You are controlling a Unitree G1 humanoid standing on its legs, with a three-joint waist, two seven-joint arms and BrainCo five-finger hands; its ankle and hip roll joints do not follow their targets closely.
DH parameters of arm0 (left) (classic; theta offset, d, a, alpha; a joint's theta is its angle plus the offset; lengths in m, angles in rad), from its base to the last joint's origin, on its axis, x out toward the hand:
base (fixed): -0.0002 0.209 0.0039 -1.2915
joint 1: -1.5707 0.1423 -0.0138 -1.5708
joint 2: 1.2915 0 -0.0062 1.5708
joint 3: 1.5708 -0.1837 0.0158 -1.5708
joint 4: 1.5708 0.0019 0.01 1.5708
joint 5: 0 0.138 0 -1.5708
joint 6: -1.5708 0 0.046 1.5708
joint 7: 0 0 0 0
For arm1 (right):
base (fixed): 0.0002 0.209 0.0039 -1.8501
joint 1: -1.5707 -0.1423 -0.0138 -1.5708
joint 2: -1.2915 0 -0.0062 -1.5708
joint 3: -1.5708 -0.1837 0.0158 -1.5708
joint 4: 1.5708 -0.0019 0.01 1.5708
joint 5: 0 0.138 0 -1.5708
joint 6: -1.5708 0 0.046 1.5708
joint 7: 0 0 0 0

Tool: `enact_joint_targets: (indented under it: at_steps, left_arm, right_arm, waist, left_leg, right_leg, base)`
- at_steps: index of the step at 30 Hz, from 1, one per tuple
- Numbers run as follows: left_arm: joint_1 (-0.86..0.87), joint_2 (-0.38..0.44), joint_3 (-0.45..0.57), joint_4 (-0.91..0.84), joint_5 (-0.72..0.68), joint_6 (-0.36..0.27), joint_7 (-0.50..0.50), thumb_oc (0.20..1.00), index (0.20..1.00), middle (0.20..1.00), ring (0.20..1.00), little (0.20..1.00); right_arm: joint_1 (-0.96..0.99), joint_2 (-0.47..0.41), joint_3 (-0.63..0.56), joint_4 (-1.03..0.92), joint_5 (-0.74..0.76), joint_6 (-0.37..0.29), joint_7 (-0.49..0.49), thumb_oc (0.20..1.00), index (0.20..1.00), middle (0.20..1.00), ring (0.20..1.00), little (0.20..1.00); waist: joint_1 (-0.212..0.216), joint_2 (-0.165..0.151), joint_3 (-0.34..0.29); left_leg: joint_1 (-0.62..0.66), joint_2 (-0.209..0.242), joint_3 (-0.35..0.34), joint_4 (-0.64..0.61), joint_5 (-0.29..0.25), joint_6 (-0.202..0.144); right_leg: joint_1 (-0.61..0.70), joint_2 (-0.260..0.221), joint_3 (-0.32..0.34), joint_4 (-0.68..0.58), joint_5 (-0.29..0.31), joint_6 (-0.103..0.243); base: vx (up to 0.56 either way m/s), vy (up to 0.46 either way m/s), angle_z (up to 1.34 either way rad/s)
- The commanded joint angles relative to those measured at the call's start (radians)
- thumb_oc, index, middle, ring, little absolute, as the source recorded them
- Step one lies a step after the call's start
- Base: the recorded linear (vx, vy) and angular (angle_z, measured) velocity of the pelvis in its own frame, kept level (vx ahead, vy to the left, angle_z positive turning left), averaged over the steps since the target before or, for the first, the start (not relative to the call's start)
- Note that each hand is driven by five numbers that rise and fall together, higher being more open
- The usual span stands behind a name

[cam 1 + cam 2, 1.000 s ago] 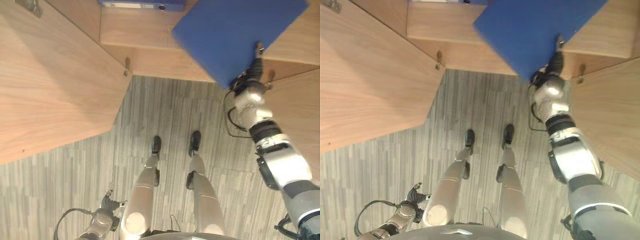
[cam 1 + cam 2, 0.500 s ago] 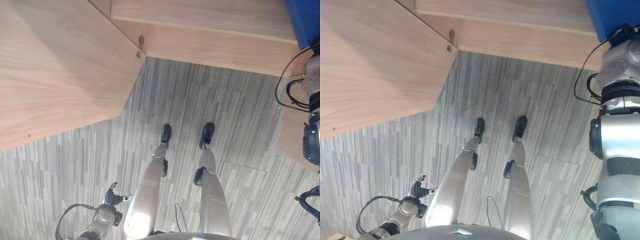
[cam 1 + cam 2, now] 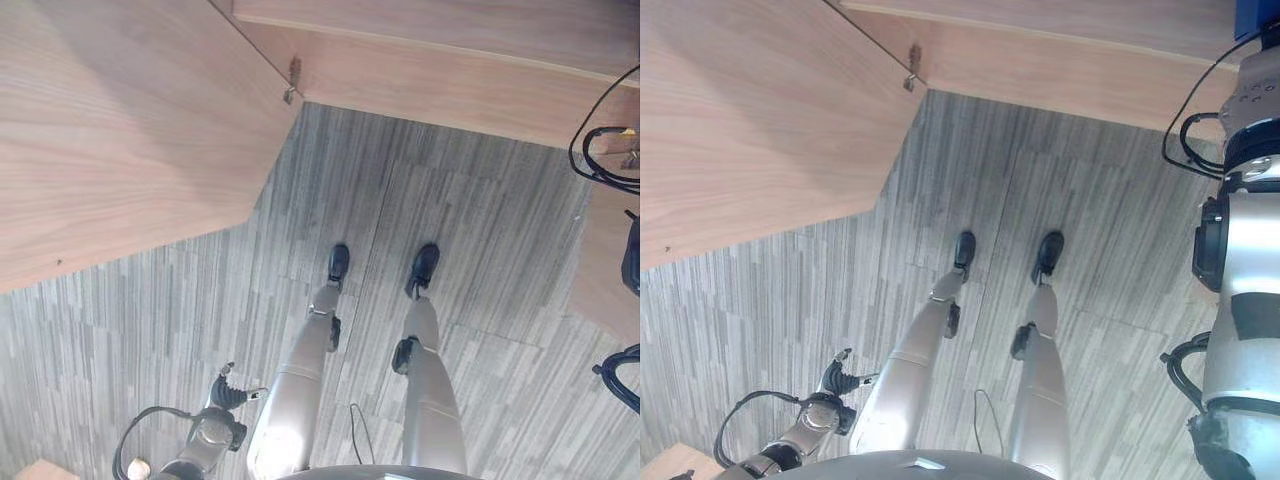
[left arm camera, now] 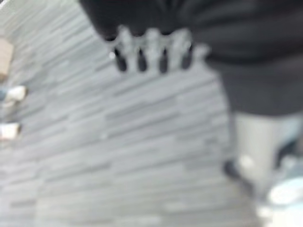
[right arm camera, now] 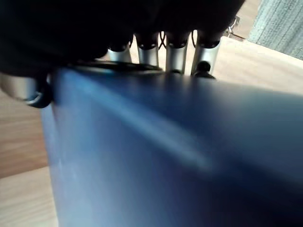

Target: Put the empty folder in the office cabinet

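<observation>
From the left eye view, the open cabinet door (image 3: 120, 130) of pale wood spreads across the upper left, with the cabinet's lower shelf edge (image 3: 440, 80) running along the top above grey striped floor (image 3: 180, 320); the left hand (image 3: 226, 392) hangs low beside the robot, well apart from the cabinet. The right eye view adds a sliver of the blue folder (image 3: 1254, 16) at the top right corner, up at the cabinet. In the left wrist view the left hand's fingers (image 4: 141, 56) hang relaxed and hold nothing (only floor past them). In the right wrist view the right hand (image 5: 176, 52) grips the folder's edge, fingers over one face and thumb at its side, wood shelf beyond
</observation>
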Motion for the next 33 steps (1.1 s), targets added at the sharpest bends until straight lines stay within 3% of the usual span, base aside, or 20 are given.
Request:
enact_joint_targets:
  at_steps: [1, 8, 19, 26, 32, 33]
  left_arm:
    - [0.041, 0.059, -0.015, 0.055, -0.027, -0.001, 0.022, 1.0, 1.0, 1.0, 1.0, 1.0]
    - [0.038, 0.085, -0.01, 0.054, -0.035, -0.004, 0.012, 1.0, 1.0, 1.0, 1.0, 1.0]
    - [0.035, 0.097, -0.015, 0.011, -0.058, -0.008, 0.009, 1.0, 1.0, 1.0, 1.0, 1.0]
    - [0.015, 0.083, -0.022, -0.016, -0.068, -0.013, 0.06, 1.0, 1.0, 1.0, 1.0, 1.0]
    - [-0.001, 0.078, -0.021, -0.032, -0.069, -0.025, 0.079, 1.0, 1.0, 1.0, 1.0, 1.0]
    - [-0.085, 0.062, -0.03, -0.006, -0.082, 0.0, 0.084, 1.0, 1.0, 1.0, 1.0, 1.0]
  right_arm:
    - [-0.08, -0.08, 0.105, 0.01, 0.014, -0.026, 0.014, 0.2, 0.2, 0.2, 0.2, 0.2]
    - [-0.135, -0.098, 0.193, 0.044, -0.009, 0.039, 0.047, 0.2, 0.2, 0.2, 0.2, 0.2]
    - [-0.161, -0.118, 0.18, 0.074, 0.015, 0.031, 0.025, 0.2, 0.2, 0.2, 0.2, 0.2]
    - [-0.178, -0.11, 0.072, 0.025, 0.079, -0.105, -0.124, 0.2, 0.2, 0.2, 0.2, 0.2]
    - [-0.182, -0.082, 0.059, -0.019, 0.08, -0.126, -0.164, 0.2, 0.2, 0.2, 0.2, 0.2]
    - [-0.178, -0.016, 0.067, -0.046, 0.066, -0.14, -0.159, 0.2, 0.2, 0.2, 0.2, 0.2]
  waist:
    - [0.038, 0.0, -0.052]
    - [0.059, -0.019, -0.061]
    - [0.078, -0.02, -0.071]
    - [0.09, -0.01, -0.086]
    - [0.094, -0.007, -0.1]
    - [0.08, -0.013, -0.11]
  left_leg:
    - [0.13, 0.016, -0.088, -0.372, 0.109, -0.083]
    - [0.094, 0.013, -0.108, -0.372, 0.117, -0.092]
    - [0.074, 0.005, -0.124, -0.372, 0.12, -0.097]
    - [0.057, -0.005, -0.135, -0.372, 0.121, -0.097]
    - [0.043, -0.012, -0.139, -0.372, 0.123, -0.098]
    - [0.042, -0.009, -0.138, -0.372, 0.123, -0.099]
  right_leg:
    - [0.112, -0.038, -0.061, -0.002, -0.178, 0.124]
    - [0.089, -0.045, -0.082, -0.002, -0.182, 0.129]
    - [0.076, -0.054, -0.103, -0.002, -0.183, 0.136]
    - [0.062, -0.063, -0.113, -0.002, -0.183, 0.144]
    - [0.049, -0.068, -0.118, -0.002, -0.183, 0.147]
    - [0.045, -0.066, -0.116, -0.002, -0.182, 0.148]
  base:
    - [0.0, -0.029, 0.06]
    - [0.01, -0.028, 0.07]
    - [0.0, -0.003, 0.03]
    - [0.0, 0.0, 0.0]
    - [0.0, 0.003, 0.01]
    - [0.0, 0.0, 0.0]
